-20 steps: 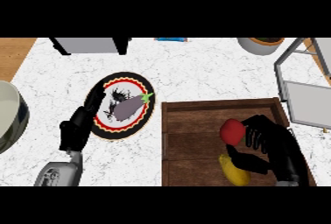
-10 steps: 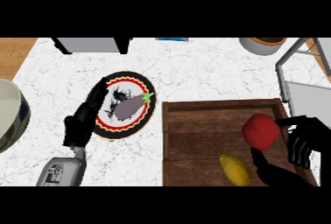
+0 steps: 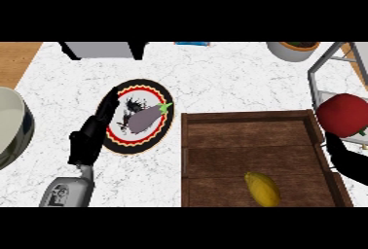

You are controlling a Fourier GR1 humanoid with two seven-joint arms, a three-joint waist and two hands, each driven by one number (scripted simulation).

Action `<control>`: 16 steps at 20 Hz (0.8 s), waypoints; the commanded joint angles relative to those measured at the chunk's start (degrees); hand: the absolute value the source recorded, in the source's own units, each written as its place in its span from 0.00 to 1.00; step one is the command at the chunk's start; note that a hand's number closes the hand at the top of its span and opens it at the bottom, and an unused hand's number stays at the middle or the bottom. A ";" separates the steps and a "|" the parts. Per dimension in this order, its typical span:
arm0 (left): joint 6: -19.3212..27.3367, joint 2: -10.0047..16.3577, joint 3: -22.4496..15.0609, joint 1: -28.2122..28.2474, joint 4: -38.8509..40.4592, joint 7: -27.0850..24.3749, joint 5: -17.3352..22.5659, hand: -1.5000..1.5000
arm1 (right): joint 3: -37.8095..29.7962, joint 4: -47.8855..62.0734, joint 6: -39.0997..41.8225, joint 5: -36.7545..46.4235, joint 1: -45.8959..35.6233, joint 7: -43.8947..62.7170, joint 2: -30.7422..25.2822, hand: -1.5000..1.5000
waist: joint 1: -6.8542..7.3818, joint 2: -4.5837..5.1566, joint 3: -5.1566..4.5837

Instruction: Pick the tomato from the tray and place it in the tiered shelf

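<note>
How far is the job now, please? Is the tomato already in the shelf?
Done: the tomato is out of the tray, lifted. In hand: the right robot hand holds it at the edge of the tiered shelf. Left: set it on a tier and release.

KITCHEN COUNTER: The right hand (image 3: pixel 348 163), clasping the tomato (image 3: pixel 343 113) from beneath, runs off the right edge, with much of it unseen. The tomato's far side is clipped there too. The tiered shelf (image 3: pixel 325 73) shows only a corner of its frame (its levels cannot be made out). The left hand (image 3: pixel 87 141) covers the left rim of the plate (image 3: pixel 159 137), and an aubergine (image 3: pixel 144 116) masks the plate's centre. A pale round vessel (image 3: pixel 10 129) is cut by the left edge, and the near wall of the tray (image 3: pixel 185 160) by the bottom.
</note>
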 commanded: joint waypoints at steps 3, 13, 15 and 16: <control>-0.87 -0.02 -0.91 1.43 -4.66 3.61 0.35 0.50 | -8.85 -3.29 7.48 -2.36 -10.87 5.85 -7.79 1.00 | 0.21 -0.06 0.02; -2.07 0.92 1.84 -0.29 2.11 -2.56 0.66 0.50 | -18.06 7.44 4.36 -5.80 -16.54 1.18 -15.90 1.00 | 0.16 0.13 0.03; -0.90 -0.07 1.47 -2.33 1.67 0.65 0.25 0.50 | -22.91 15.10 4.18 -8.39 -21.28 -2.11 -20.63 1.00 | 0.16 0.16 0.04; 0.12 -0.83 0.23 -0.38 1.34 -1.49 -1.39 0.50 | -17.46 14.41 1.95 -4.60 -21.20 0.18 -18.34 1.00 | 0.36 0.16 0.03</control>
